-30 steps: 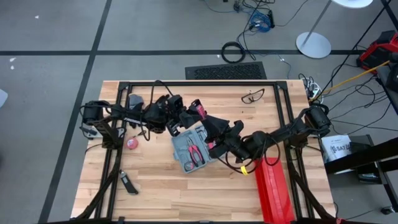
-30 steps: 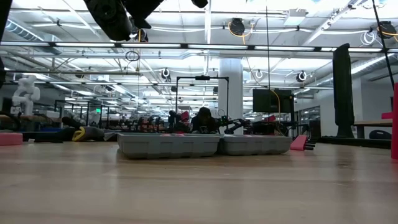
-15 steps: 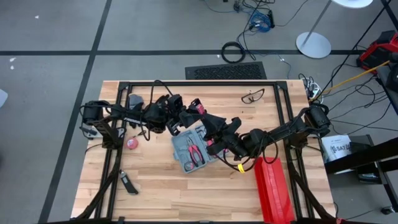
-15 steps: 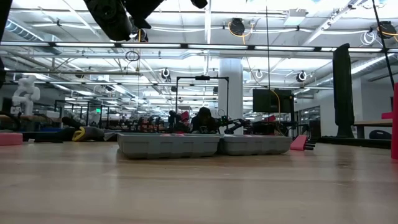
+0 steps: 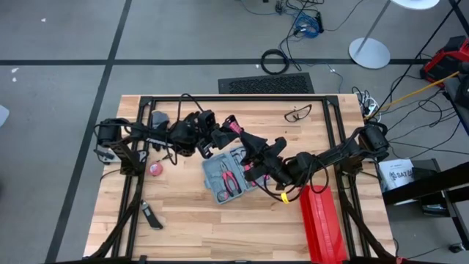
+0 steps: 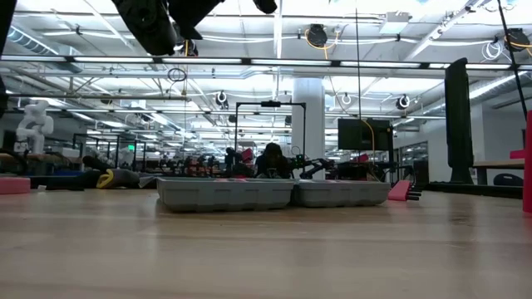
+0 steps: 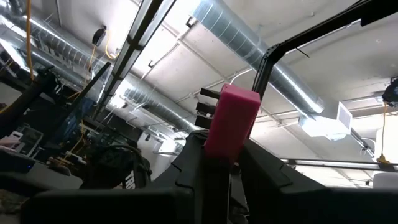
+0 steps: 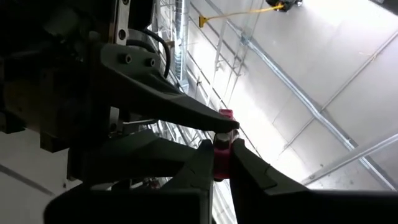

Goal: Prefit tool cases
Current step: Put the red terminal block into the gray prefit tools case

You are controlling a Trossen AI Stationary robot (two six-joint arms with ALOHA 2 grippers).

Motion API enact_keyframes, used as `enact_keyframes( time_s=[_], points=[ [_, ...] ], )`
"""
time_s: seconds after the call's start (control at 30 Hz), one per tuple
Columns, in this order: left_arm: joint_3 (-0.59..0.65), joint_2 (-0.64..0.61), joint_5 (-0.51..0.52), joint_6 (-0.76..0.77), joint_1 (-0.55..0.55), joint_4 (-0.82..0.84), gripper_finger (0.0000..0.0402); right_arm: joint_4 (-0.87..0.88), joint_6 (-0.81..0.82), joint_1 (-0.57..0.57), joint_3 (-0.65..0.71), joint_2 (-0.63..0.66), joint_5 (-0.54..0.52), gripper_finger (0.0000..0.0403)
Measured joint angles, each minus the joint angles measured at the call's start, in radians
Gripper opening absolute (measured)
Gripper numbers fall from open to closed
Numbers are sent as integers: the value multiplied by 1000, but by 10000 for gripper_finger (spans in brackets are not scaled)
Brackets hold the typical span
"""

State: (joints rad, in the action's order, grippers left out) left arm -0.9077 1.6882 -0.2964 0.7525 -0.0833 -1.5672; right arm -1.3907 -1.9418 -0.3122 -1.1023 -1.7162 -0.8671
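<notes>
Counter (image 5: 183, 227): light wood, black frame rails around it.

Red ribbed box (image 5: 324, 226): long, lying on the counter's right side, near edge.

Tool case (image 5: 229, 174): blue-grey, lying open and flat at counter centre, red-handled pliers (image 5: 230, 181) sitting in its grey slots. In the low view it rests on the counter as two shallow trays side by side (image 6: 270, 193).

Both arms are raised over the case's far edge, meeting above it.

Left gripper (image 7: 219, 163): closed on a pink block (image 7: 231, 122), which stands up between its fingers.

Right gripper (image 8: 221, 157): fingers pinched onto the same pink block (image 8: 222, 148) from the opposite side, tips nearly together around it.

Safety glasses (image 5: 297, 113): far side of counter.

Pink tape roll (image 5: 154, 169): left of the case.

Small dark tool (image 5: 152, 217): near-left.
</notes>
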Motion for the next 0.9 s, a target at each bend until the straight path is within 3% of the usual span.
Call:
enact_keyframes(
  time_s=[0.1, 0.3, 0.47, 0.53, 0.63, 0.73, 0.9],
  points=[
    [0, 1, -9, 25, -17, 11, 88, -29, -17, -15, 0, -3, -49, 22],
    [0, -1, -24, 82, -54, 2, 186, -92, -80, -28, -31, -1, -155, 22],
    [1, -15, -53, 80, -84, 1, 210, -86, -118, -27, -60, -3, -295, 22],
    [1, -57, -93, 103, -164, 2, 212, -72, -111, -27, -44, -3, -394, 22],
    [0, -167, -205, 228, -319, -3, 213, -2, -56, -59, 25, -4, -441, 22],
    [0, -276, -367, 305, -472, 1, 213, 2, -3, -103, 67, -4, -441, 22],
    [0, -412, -519, 308, -637, 58, 214, -71, 71, -120, 102, -27, -442, 22]
  ],
)
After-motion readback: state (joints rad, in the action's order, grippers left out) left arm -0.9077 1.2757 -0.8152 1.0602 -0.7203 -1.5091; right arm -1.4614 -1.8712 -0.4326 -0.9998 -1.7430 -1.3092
